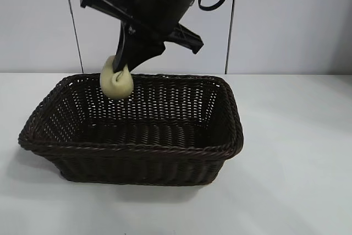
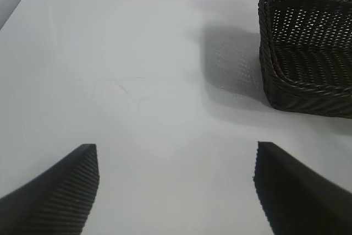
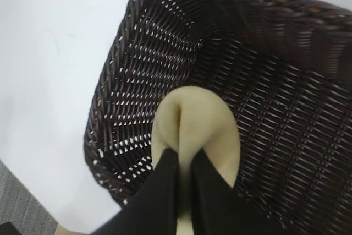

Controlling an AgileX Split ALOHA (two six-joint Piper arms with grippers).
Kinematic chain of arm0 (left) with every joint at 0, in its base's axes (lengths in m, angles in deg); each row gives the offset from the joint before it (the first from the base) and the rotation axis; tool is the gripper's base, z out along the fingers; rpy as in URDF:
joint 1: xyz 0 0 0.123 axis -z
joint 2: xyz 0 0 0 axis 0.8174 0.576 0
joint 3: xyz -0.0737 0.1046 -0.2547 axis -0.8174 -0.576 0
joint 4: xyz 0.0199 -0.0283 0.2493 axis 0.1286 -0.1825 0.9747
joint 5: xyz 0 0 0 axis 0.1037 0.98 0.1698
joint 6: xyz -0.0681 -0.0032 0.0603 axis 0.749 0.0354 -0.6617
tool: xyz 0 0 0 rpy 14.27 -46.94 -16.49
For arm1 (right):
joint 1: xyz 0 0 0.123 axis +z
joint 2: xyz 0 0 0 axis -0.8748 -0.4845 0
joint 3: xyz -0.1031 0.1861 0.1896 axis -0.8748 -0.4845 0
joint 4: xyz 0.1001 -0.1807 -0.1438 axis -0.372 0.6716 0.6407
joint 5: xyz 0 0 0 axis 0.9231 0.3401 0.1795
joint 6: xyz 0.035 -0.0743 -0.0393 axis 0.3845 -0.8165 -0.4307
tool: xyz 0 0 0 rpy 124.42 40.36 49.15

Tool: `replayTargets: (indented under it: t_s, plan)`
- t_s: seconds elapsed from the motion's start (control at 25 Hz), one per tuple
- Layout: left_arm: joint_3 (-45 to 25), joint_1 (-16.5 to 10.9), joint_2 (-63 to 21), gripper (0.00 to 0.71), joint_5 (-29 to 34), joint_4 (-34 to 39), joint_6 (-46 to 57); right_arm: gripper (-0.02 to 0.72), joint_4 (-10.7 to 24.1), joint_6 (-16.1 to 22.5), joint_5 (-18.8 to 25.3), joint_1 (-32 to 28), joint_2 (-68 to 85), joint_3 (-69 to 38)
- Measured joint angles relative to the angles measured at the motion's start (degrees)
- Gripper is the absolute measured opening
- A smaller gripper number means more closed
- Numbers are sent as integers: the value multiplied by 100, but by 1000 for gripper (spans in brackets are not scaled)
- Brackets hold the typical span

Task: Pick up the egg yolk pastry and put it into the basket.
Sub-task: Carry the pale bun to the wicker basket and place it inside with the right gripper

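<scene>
The white table [image 1: 297, 152] takes up most of what I see, running under everything and out past both pincers. On it sits the basket [image 1: 137, 155], a big dark brown wicker one with flared sides and a braided rim; its open inside lies directly beneath the right pincer, and one of its corners shows off ahead and to one side of the left pincer [image 2: 176, 188], well apart from it.

The right arm [image 1: 159, 4] reaches down from above, black and bulky, toward the far-left part of the basket. At its end the right pincer [image 1: 119, 72] has its two dark fingers [image 3: 159, 191] pressed tight on the egg yolk pastry [image 1: 117, 83], so hard that the soft pale yellow puck is creased and bulging around them. The pastry hangs just below the fingertips, in the air over the basket's interior near its far rim, not touching the wicker floor as far as I can tell. From the wrist camera, the woven bottom and a corner of the basket spread out behind the pastry.

The left pincer hovers over bare table beside the basket, its ribbed fingers [image 2: 60, 191] spread wide with nothing between them.
</scene>
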Motion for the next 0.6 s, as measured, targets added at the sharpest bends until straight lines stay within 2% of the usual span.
replayTargets:
  t_s: [0.24,0.36,0.48,0.6]
  plan:
    - [0,0,0,568,0,0,0,40,52,20,-90,5,-618,-8]
    - [0,0,0,568,0,0,0,98,59,20,-183,5,-681,-6]
    - [0,0,0,568,0,0,0,223,54,20,-212,5,-623,-6]
    - [0,0,0,568,0,0,0,414,107,20,-74,5,-499,37]
